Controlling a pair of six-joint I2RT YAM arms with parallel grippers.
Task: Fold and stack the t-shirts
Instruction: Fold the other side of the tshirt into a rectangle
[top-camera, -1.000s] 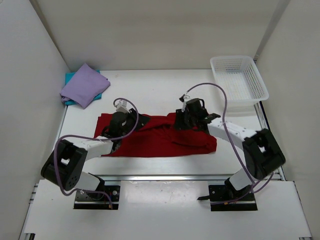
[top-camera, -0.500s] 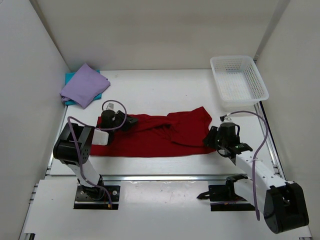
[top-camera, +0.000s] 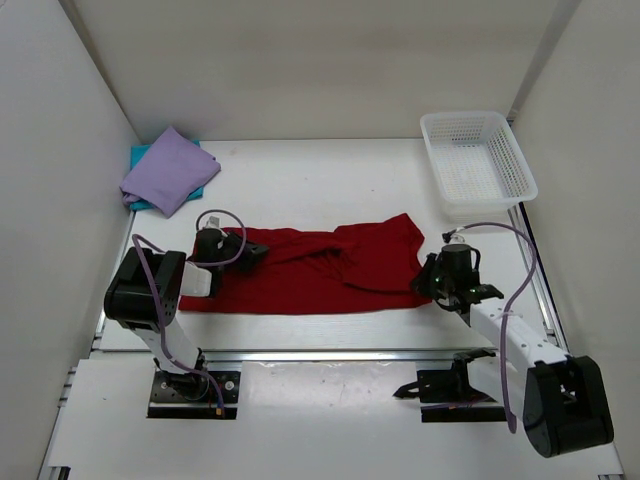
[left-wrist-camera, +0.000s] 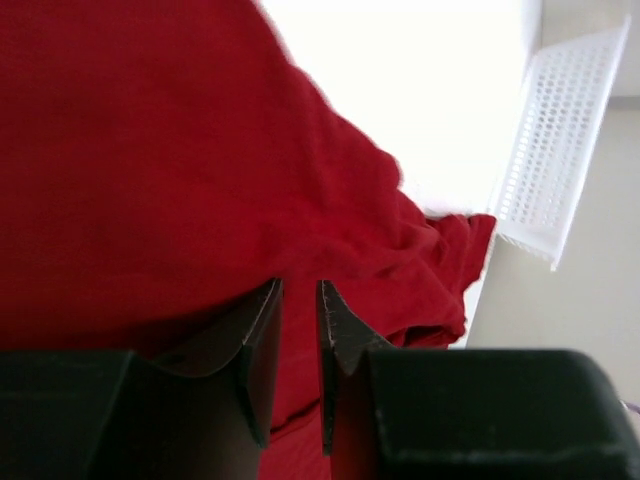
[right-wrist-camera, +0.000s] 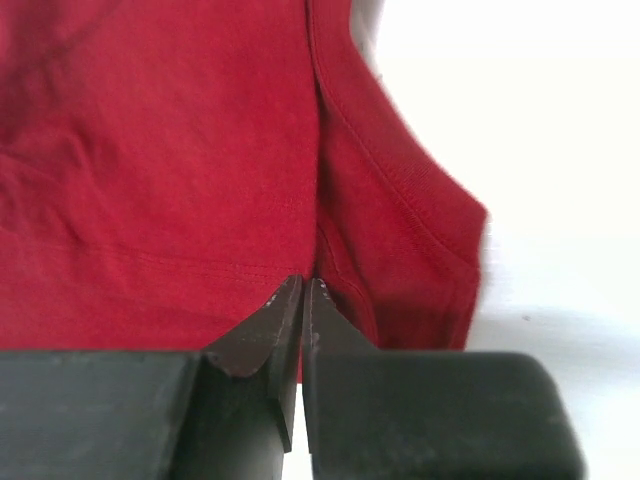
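Three t-shirts: one dark red shirt (top-camera: 310, 268) spread mid-frame on the worktop (top-camera: 320, 180), purple shirt (top-camera: 168, 170) atop teal shirt (top-camera: 140, 156) upper left. Left claw (top-camera: 250, 250) is slightly open over red cloth; right claw (top-camera: 432, 283) is closed on its hem. One basket (top-camera: 478, 160) upper right.

Three t-shirts: red (top-camera: 310, 270), lavender (top-camera: 170, 170), teal (top-camera: 140, 155); one basket (top-camera: 478, 160); two arms.

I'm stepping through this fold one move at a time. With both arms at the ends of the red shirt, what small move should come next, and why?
Probably lift both ends slightly. The right gripper has its jaws shut at the hem of the dark red shirt, apparently pinching it, and the left gripper sits with jaws narrowly apart at the opposite end, while the shirt lies rumpled, unfolded.
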